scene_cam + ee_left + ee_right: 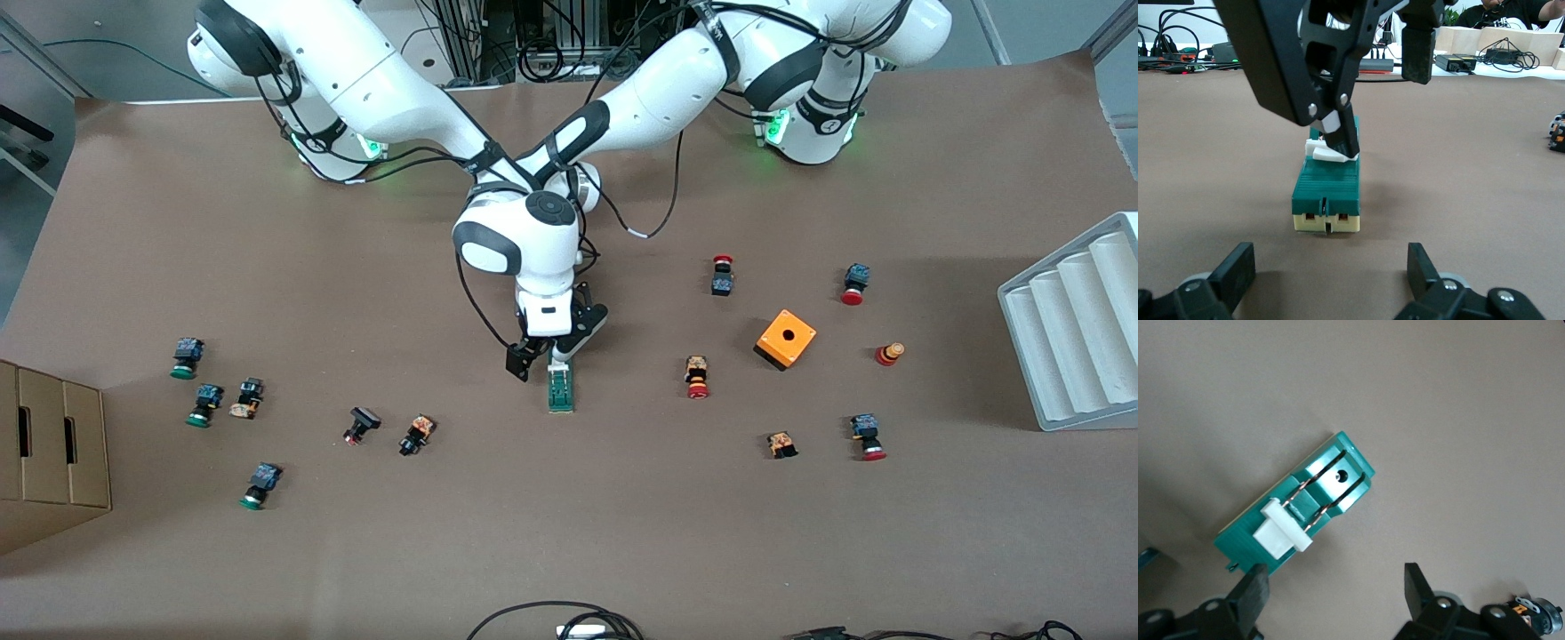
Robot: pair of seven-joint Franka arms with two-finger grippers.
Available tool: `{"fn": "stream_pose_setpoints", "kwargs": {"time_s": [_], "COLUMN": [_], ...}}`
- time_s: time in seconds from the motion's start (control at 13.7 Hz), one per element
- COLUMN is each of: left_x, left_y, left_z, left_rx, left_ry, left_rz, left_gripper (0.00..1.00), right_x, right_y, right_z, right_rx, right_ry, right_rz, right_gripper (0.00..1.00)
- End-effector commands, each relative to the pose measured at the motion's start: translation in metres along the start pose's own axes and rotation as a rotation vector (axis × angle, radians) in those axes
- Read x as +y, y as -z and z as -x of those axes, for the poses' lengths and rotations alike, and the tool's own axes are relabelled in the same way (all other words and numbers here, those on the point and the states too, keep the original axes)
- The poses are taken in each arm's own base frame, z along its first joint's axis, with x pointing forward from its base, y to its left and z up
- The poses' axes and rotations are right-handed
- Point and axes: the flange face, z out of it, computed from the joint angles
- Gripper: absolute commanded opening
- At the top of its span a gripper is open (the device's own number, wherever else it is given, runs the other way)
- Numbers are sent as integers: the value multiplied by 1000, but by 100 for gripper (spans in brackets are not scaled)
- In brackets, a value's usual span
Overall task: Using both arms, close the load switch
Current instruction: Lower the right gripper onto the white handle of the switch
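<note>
— Load switch point(560, 388): where does it lie, and which way does it run?

— Flat on the brown surface point(622, 533), about midway between the two arms' ends; its long axis runs toward and away from the front camera, with the white lever point(1328, 152) at the end toward the bases.

— And the hands?

— The right hand point(544, 354) is directly over it, fingers spread and gripping nothing; no fingertip touches the lever yet. The left hand point(1328, 267) sits low by the surface, open and empty, in line with the long axis and facing a short end; a gap of bare surface lies between them.

— So the move turns on what?

— My guess: pressing the lever down along that axis while the left hand braces the body; the right hand is the nearer one.

— What is it made of?

— A ribbed green plastic block with a cream base; two thin metal blades point(1318, 497) run along its top; small, hard and light, so it could skid on the smooth paper.
</note>
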Motion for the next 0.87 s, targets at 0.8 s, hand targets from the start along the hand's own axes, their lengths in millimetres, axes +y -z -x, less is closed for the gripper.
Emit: {"fn": "stream_pose_setpoints", "kwargs": {"time_s": [0.8], "left_x": [10], "left_y": [-3], "left_z": [0], "left_rx": [21], "left_ry": [21], "left_rz": [18], "left_gripper": [100], "right_x": [-24], "right_y": [3], "right_z": [6], "right_rx": [18], "right_ry": [83], "right_rz": [5], "right_gripper": [87]}}
